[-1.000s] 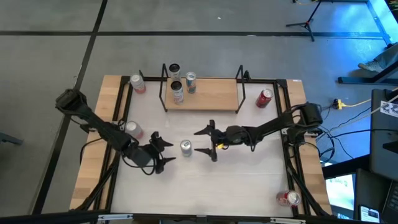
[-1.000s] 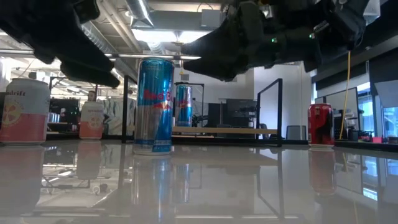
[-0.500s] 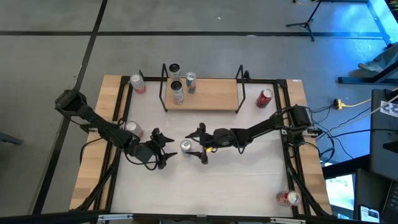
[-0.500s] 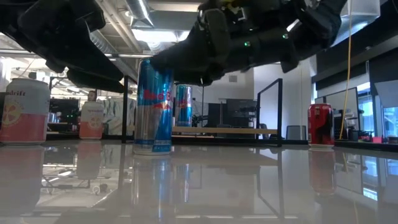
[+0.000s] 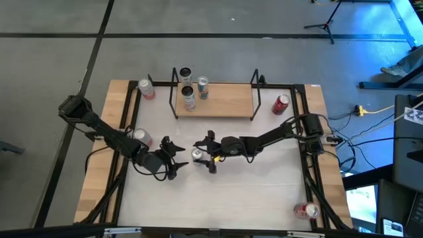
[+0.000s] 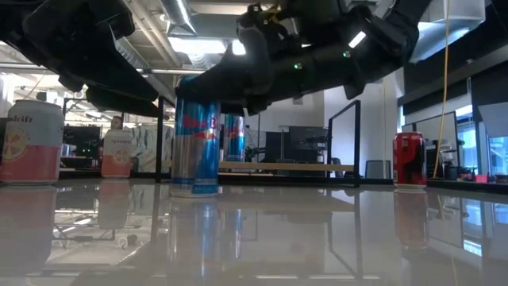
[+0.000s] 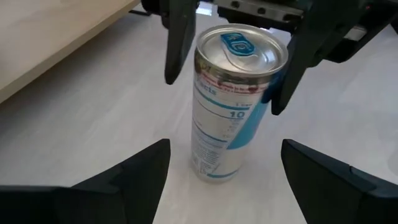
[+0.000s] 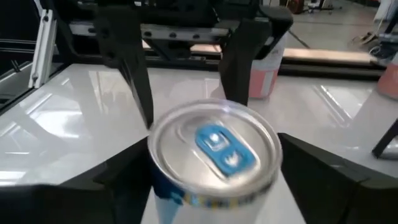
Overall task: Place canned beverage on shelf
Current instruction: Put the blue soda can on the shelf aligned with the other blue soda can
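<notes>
Since the earlier frames the right gripper [image 5: 206, 153] has advanced leftward, so its spread fingers now straddle the blue-and-silver can [image 5: 197, 155] without clamping it.
White table [image 5: 251, 198] carries the shelf [image 5: 225, 100] along its far edge, wood board on black wire frame, with three cans [image 5: 188, 96] at its left end. Left gripper [image 5: 176, 158] sits just left of the upright mid-table can, fingers apart, not touching. Red can [image 5: 281, 104] stands right of the shelf; pink cans [image 5: 146, 88] stand left.
</notes>
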